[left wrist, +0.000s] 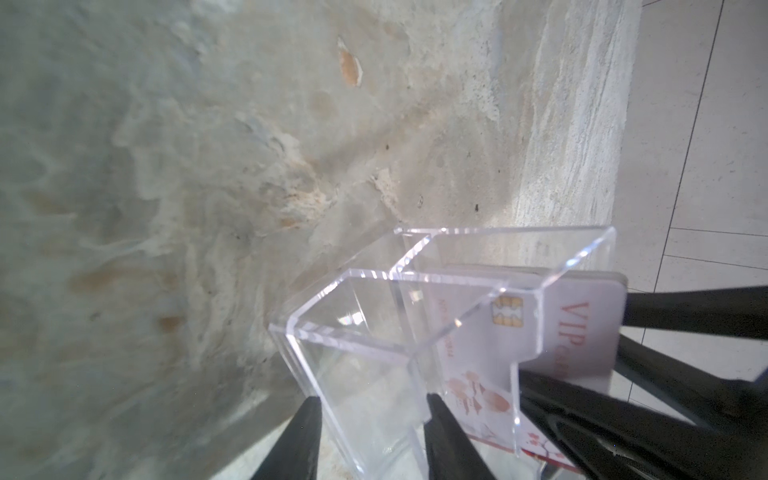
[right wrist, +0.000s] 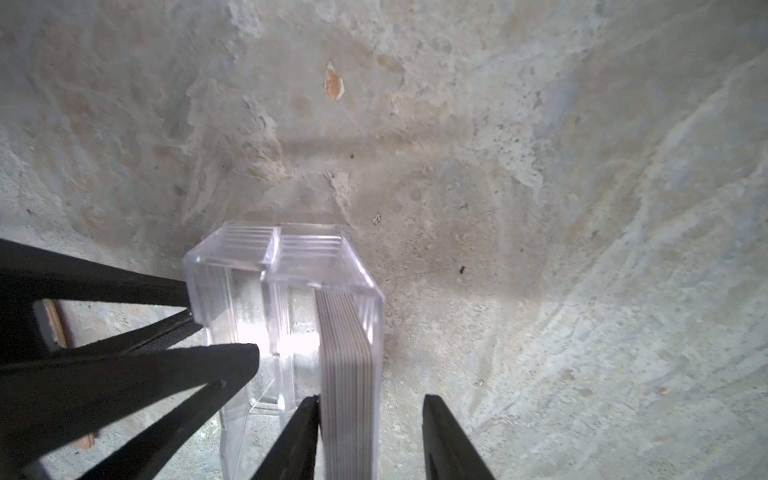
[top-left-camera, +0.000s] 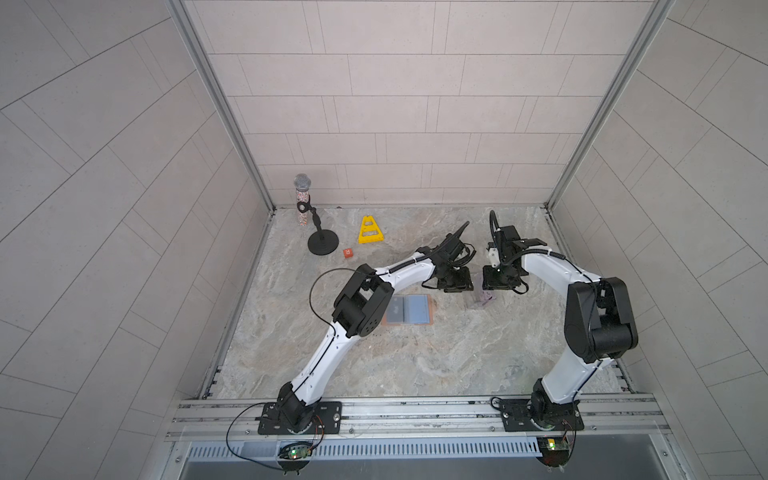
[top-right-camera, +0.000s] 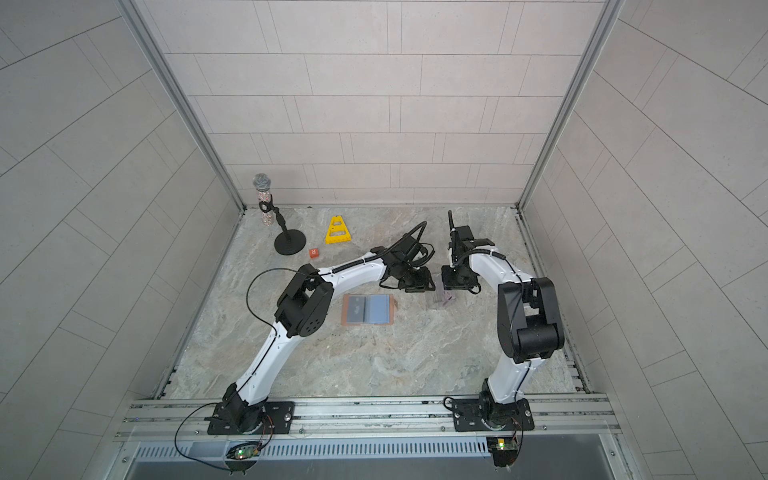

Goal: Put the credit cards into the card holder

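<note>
The cards (right wrist: 345, 374), standing in a clear box (left wrist: 332, 332), are being straddled between the fingers (right wrist: 297, 444) of the half-open right gripper (right wrist: 370, 398), unclamped, while the box's empty side is being bracketed by the left gripper (left wrist: 372, 397), hold unclear.

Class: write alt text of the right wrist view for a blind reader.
Credit cards stand on edge in a clear box on a marbled table, the right pincer open astride them. The left pincer is at the box's other side.
</note>
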